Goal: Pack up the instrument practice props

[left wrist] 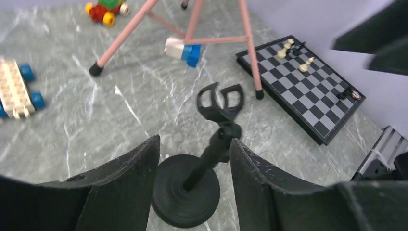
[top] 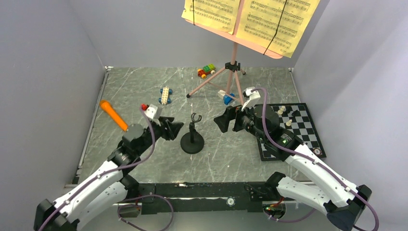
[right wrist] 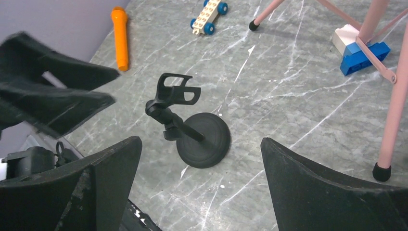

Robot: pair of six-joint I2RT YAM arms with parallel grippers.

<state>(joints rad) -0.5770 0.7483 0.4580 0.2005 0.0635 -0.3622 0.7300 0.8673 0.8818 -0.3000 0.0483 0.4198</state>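
left gripper (top: 174, 127), jaws spread and holding nothing, points across the table at the small black mic stand (top: 192, 142). in the left wrist view the stand's post rises in the gap between the two fingers (left wrist: 126, 178), its round base (left wrist: 186, 195) just ahead of and below them. the post stands near upright with a slight lean, its long axis running from the table up to the forked clip (left wrist: 220, 100) at the top. a grasp from here looks like a matter of moving forward and closing across that post.

the right gripper (top: 224, 120), jaws at full spread and also empty, faces the same stand from the other side. by the overhead view the left one sits a little nearer.

the orange toy microphone (top: 113, 115) lies flat beside the left arm, well apart from its stand. the pink tripod music stand (top: 233, 57) stands at the back, the yellow sheet-music pages (top: 250, 19) strapped to its desk.

the desk and pages are cut off at the top of the overhead view, and the wrist cameras catch only the legs. the right arm covers part of the chessboard (top: 300, 127). whether the left gripper's inner finger grazes the post cannot be told from the wrist view. no box or bag for packing is in view.
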